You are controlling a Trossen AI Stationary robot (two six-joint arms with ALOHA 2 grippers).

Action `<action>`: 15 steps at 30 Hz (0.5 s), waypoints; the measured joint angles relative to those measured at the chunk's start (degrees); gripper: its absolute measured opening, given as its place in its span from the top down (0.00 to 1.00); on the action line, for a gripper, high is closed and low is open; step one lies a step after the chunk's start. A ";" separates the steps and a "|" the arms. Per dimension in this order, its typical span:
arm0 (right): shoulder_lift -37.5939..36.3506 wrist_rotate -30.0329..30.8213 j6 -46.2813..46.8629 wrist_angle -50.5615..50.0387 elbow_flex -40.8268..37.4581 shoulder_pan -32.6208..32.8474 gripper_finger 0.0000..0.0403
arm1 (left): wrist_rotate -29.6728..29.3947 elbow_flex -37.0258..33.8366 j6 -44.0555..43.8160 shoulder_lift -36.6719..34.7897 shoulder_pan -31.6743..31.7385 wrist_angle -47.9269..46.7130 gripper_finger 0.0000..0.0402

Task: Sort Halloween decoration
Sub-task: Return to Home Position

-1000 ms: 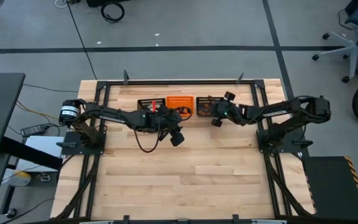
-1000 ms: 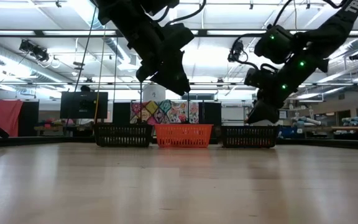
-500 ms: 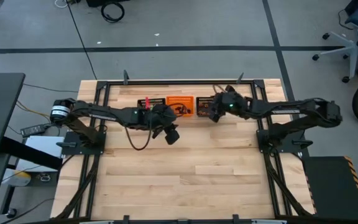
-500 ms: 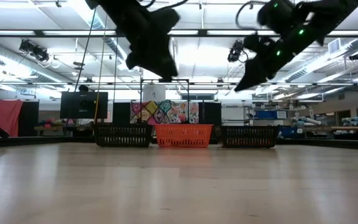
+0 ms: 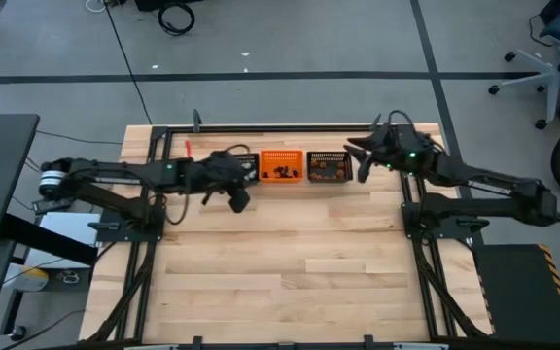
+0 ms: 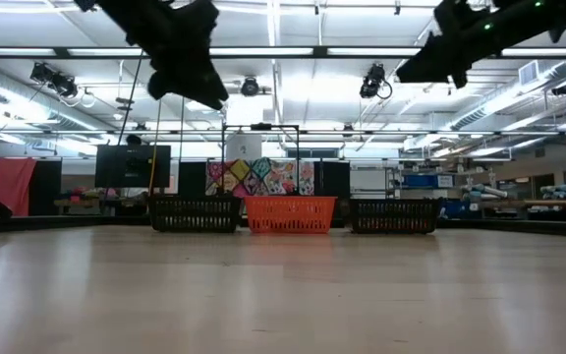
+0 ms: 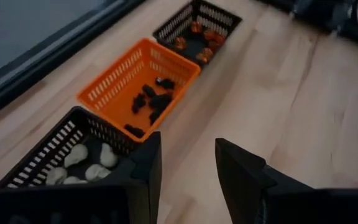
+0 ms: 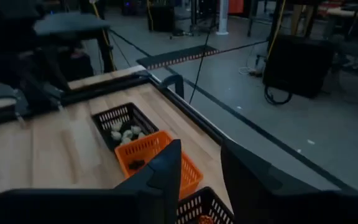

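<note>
The trinkets lie sorted in three mesh baskets along the table's far edge. Whitish ones fill the left black basket point(image 7: 79, 163) point(image 8: 124, 129). Black ones lie in the orange basket point(image 7: 148, 99) point(image 5: 282, 166) point(image 8: 154, 158). Orange ones are in the right black basket point(image 7: 199, 32) point(image 5: 330, 167). My left gripper point(image 7: 185, 168) point(image 5: 234, 198) hovers open and empty, high over the table just near of the left black basket. My right gripper point(image 8: 201, 169) point(image 5: 363, 165) hangs open and empty, high beside the right black basket's right end.
In the low view the three baskets point(image 6: 291, 212) stand in a row at the far edge, with both arms high above them point(image 6: 180, 54) point(image 6: 445, 49). Bare wooden tabletop point(image 5: 290, 262) spreads from the baskets toward the near edge. A black metal frame point(image 5: 280, 127) borders the far edge.
My right gripper has risen from the right black basket. My left gripper has climbed and pulled back toward the table's left, from in front of the orange basket to near the left black basket.
</note>
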 joint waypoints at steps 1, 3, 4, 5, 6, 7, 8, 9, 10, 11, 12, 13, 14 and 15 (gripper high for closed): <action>-1.28 -0.88 0.69 -1.01 0.00 -0.82 0.71 | 0.04 -1.46 -0.72 -1.56 0.47 1.16 0.69; -3.90 -2.52 1.82 -3.11 -0.04 -2.28 0.72 | 0.02 -4.41 -2.40 -4.87 1.21 3.14 0.69; -5.14 -3.30 2.42 -3.63 -0.04 -2.87 0.72 | 0.02 -6.07 -3.31 -6.55 1.63 4.69 0.69; -6.34 -3.97 3.04 -4.64 -0.04 -3.45 0.72 | -0.02 -7.76 -4.13 -8.26 1.93 5.82 0.69; -7.49 -4.66 3.51 -5.50 -0.04 -3.91 0.72 | -0.03 -9.45 -5.24 -9.85 2.25 7.05 0.69; -8.51 -5.26 4.01 -5.85 -0.04 -4.25 0.73 | 0.01 -11.14 -6.34 -11.58 2.59 7.96 0.69; -9.55 -5.49 4.67 -6.56 -0.04 -4.54 0.73 | -0.01 -12.88 -7.34 -13.36 2.88 8.74 0.69; -10.51 -5.49 5.25 -7.29 -0.04 -4.77 0.73 | -0.01 -14.35 -8.53 -15.06 3.21 9.48 0.69; -11.43 -5.49 5.73 -7.49 -0.04 -4.87 0.73 | -0.22 -15.74 -9.73 -16.91 3.52 9.67 0.69; -12.20 -5.49 6.26 -7.59 -0.04 -4.90 0.73 | -0.79 -17.07 -10.86 -18.63 3.74 9.66 0.69; -12.89 -5.46 6.60 -7.64 -0.04 -4.90 0.74 | -1.09 -18.25 -11.67 -20.35 3.92 9.67 0.69; -13.44 -5.45 6.84 -7.62 -0.04 -4.90 0.74 | -1.37 -19.46 -12.47 -22.13 4.15 9.56 0.69; -13.84 -5.45 6.98 -7.62 -0.06 -4.90 0.74 | -1.82 -20.57 -12.98 -23.75 4.27 9.51 0.69; -14.13 -5.45 7.31 -7.29 -0.36 -4.90 0.74 | -2.45 -21.60 -13.70 -25.40 4.33 9.63 0.69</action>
